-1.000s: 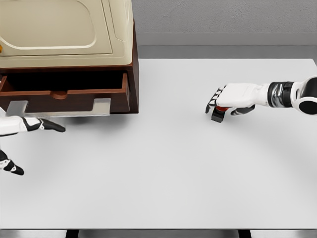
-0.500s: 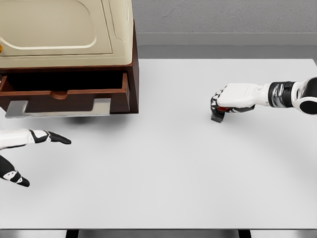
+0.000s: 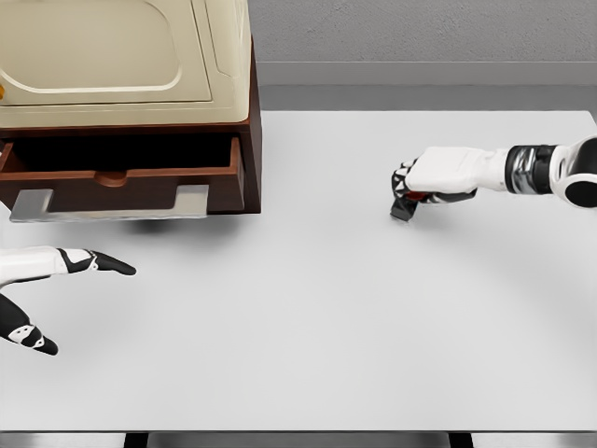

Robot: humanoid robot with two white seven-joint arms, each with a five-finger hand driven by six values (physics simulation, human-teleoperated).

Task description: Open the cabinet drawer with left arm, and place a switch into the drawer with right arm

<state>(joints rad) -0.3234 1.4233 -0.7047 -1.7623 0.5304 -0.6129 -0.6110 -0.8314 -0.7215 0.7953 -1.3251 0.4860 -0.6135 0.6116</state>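
Observation:
The brown cabinet [image 3: 131, 112] stands at the back left with a cream top. Its drawer [image 3: 121, 177] is pulled out, with a grey handle [image 3: 107, 207] along its front. My left hand [image 3: 70, 294] hovers below the drawer at the left edge, fingers spread and holding nothing. At the right, my right hand [image 3: 408, 191] is curled around a small dark switch [image 3: 405, 207] with a bit of red showing. The switch's lower end sticks out beneath the fingers, close to the white table [image 3: 308, 317].
A grey wall runs behind the table's far edge. The cabinet's right side panel [image 3: 254, 140] stands between the drawer opening and the right hand's side of the table.
The right hand closed its fingers onto the switch and lifted slightly, tilting it. The left hand drew back down and away from the drawer handle, then held still.

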